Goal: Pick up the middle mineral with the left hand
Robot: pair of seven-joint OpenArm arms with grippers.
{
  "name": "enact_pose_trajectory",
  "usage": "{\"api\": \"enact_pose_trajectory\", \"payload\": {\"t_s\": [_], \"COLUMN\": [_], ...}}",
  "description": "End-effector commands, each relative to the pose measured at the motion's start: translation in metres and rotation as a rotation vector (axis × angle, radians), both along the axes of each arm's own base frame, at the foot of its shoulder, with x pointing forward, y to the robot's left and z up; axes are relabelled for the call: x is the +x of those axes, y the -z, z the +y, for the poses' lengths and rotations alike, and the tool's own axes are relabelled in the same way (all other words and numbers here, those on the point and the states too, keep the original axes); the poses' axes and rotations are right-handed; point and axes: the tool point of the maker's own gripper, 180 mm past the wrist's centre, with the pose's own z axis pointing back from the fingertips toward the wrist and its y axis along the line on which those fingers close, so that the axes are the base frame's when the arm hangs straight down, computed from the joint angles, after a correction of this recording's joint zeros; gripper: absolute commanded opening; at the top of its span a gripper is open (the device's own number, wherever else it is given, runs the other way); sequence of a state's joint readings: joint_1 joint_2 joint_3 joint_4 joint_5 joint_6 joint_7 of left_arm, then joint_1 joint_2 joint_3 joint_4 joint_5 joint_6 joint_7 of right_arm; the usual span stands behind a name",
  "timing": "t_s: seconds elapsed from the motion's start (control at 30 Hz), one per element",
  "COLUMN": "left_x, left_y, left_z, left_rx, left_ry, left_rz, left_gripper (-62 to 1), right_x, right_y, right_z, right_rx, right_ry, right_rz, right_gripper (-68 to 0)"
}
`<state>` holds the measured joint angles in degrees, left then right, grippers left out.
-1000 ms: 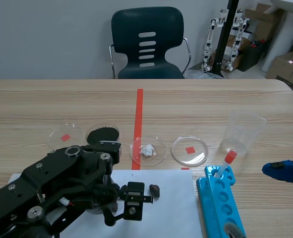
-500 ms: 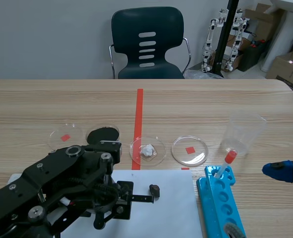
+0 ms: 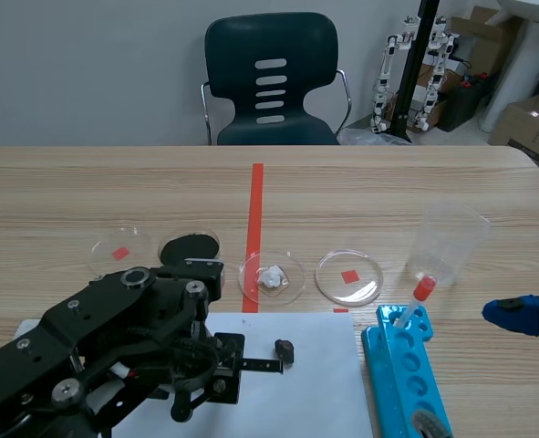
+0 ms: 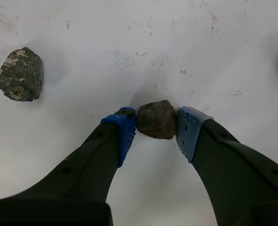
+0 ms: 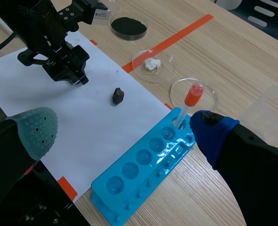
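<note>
Your left pincer [image 4: 156,128] is clamped on the brown mineral [image 4: 156,117] over the white paper [image 4: 214,56]; your right pincer [image 5: 123,127] is spread apart at the right, near the blue tube rack [image 5: 143,174]

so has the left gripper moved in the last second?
Yes. In the scene view the left gripper closed on the brown mineral, then stopped.
</note>
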<state>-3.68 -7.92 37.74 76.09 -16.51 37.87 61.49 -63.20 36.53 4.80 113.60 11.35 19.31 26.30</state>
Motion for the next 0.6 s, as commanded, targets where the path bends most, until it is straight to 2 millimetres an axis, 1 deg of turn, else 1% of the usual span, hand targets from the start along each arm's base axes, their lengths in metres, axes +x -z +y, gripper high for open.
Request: {"api": "enact_pose_trajectory", "payload": {"t_s": [0.0, 0.13, 0.27, 0.43, 0.57], "left_x": [0.004, 0.006, 0.010, 0.025, 0.033], "left_y": [-0.006, -0.012, -0.024, -0.054, -0.081], "left_z": [-0.005, -0.007, -0.008, -0.006, 0.001], "left_rx": [-0.016, -0.027, -0.045, -0.076, -0.085], "left_ry": [0.001, 0.004, 0.013, 0.030, 0.051], "left_rz": [-0.016, -0.036, -0.078, -0.266, -0.427], "left_gripper": [-46.4, -46.4, -46.4, -46.4, -46.4], "right_x": [0.003, 0.003, 0.003, 0.003, 0.003], "right_y": [-0.005, -0.005, -0.005, -0.005, -0.005], "right_z": [0.002, 0.002, 0.002, 0.002, 0.002], "right_rx": [0.016, 0.016, 0.016, 0.016, 0.016], "right_ry": [0.001, 0.001, 0.001, 0.001, 0.001], "right_rz": [-0.017, -0.017, -0.017, -0.017, -0.017], "right_gripper": [-8.8, -8.8, -8.8, -8.8, -8.8]}}
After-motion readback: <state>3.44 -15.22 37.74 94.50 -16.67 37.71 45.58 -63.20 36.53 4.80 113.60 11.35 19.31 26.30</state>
